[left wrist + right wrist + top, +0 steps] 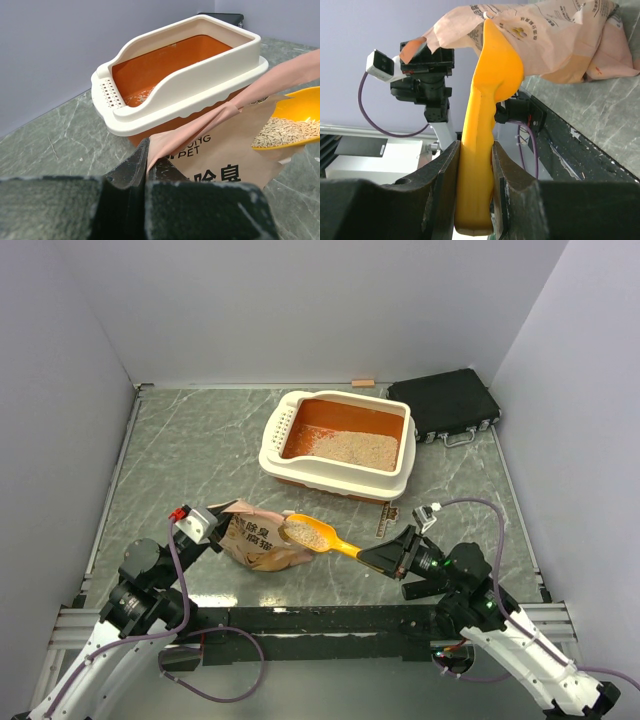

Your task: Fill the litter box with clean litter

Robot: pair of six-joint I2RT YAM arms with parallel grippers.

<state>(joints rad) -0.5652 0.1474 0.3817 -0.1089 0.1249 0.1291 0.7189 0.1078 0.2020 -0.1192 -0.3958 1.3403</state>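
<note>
Some clean litter [308, 532] (scooped), beyond right jaws

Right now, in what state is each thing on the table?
litter box, upright, partly filled.
clean litter, covers part of the box floor; some in the scoop.
scoop, loaded, held by the right pincer.
paper bag, crumpled, open, edge gripped by the left pincer.
black case, shut.
</note>
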